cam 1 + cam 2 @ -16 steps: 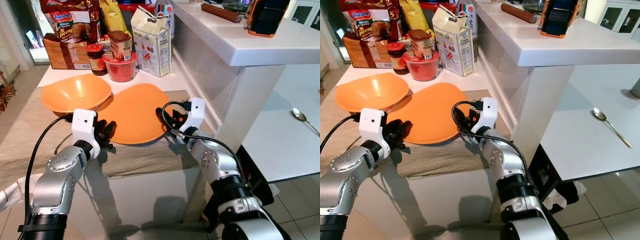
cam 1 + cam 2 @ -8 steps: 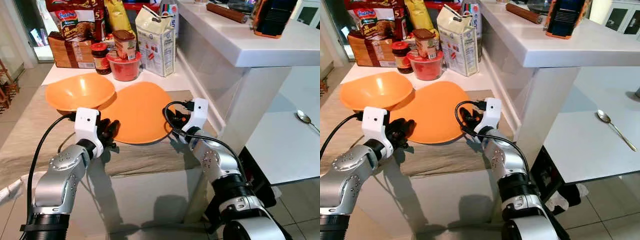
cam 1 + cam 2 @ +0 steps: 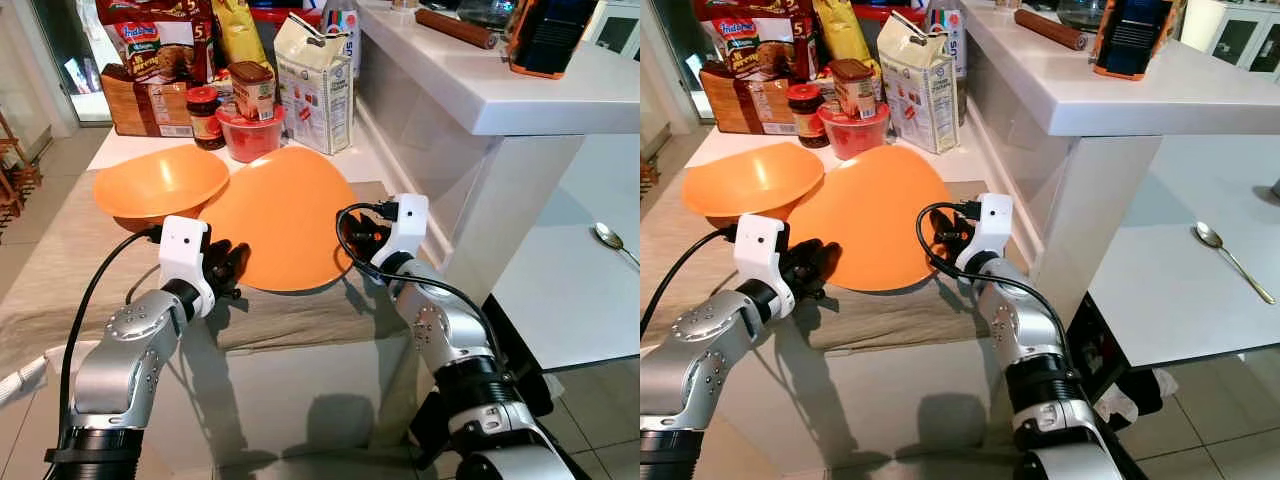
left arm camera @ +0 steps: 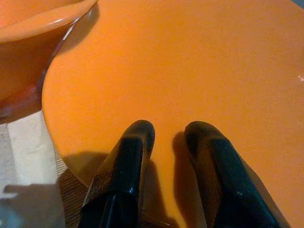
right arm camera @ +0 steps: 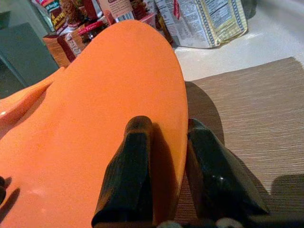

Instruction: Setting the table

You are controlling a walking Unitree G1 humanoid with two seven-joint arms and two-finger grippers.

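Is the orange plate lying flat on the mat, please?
No, tilted: the orange plate has its far edge raised, with the right gripper pinching its rim.

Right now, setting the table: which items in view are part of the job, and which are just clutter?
In play:
- flat orange plate, far edge tilted up, gripped at the right rim
- left gripper
- right gripper
- orange bowl beside the plate
- metal spoon on the low white table

Clutter:
- white carton
- red tub
- jars
- noodle packs
- wooden rolling pin on the upper counter

Silver jointed arms, white wrist camera blocks, looping black cables, glossy black fingers [image 4: 130, 156].
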